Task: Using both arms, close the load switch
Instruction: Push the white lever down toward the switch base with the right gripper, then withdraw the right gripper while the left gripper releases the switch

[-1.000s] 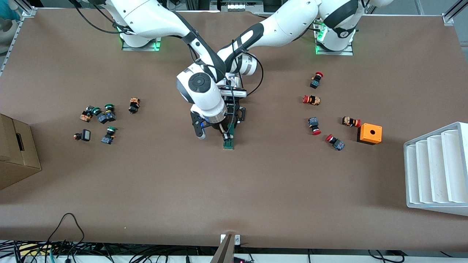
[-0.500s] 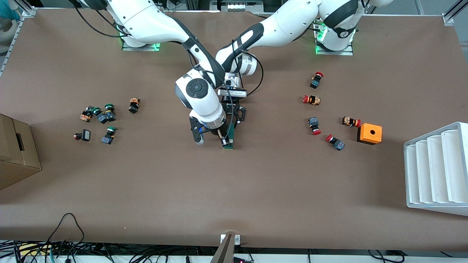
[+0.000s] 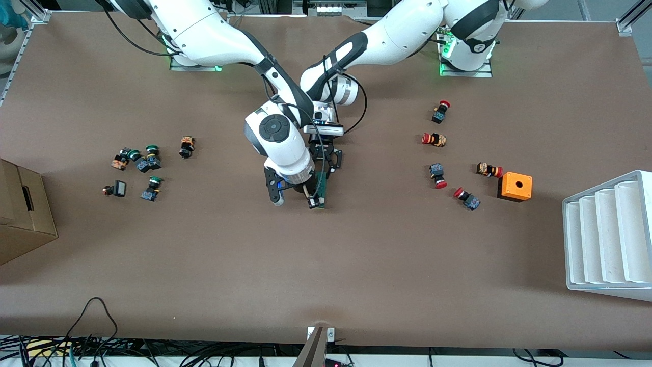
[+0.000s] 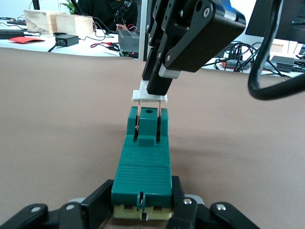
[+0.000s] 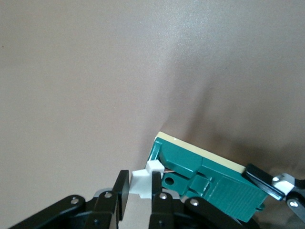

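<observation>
Right gripper [image 3: 308,200]: closed on the white sliding piece [image 4: 149,97] at the load switch's camera-side end; over the last second it has shifted slightly toward the camera.
Load switch [image 3: 320,188]: flat on the table [image 3: 356,244] mid-width; position unchanged.
Left gripper [image 3: 324,159]: clamped on the switch's end toward the bases, bracing it.
Finding: white piece raised on its blades; closure judged under way, not complete.
</observation>
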Tool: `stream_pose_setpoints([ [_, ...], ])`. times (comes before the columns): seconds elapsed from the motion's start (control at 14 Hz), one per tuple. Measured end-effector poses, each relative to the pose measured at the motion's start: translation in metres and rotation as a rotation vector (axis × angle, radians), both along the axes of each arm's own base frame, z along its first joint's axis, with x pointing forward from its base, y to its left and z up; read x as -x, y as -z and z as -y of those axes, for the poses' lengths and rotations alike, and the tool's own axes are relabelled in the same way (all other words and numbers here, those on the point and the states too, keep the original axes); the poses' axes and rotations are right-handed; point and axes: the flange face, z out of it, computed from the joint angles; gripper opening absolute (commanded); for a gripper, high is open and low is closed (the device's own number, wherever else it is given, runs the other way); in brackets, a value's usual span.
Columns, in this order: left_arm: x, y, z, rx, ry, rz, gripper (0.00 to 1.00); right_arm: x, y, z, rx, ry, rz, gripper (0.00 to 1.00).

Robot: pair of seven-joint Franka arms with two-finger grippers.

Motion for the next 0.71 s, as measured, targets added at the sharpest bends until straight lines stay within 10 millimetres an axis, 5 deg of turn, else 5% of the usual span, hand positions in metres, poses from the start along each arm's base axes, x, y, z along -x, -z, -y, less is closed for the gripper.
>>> stream_pose_setpoints([
  [0.71, 0.000, 0.000, 0.000, 0.000, 0.000, 0.000, 0.47, -0.003, 0.016, 0.003, 0.002, 0.002, -0.004, 0.26],
])
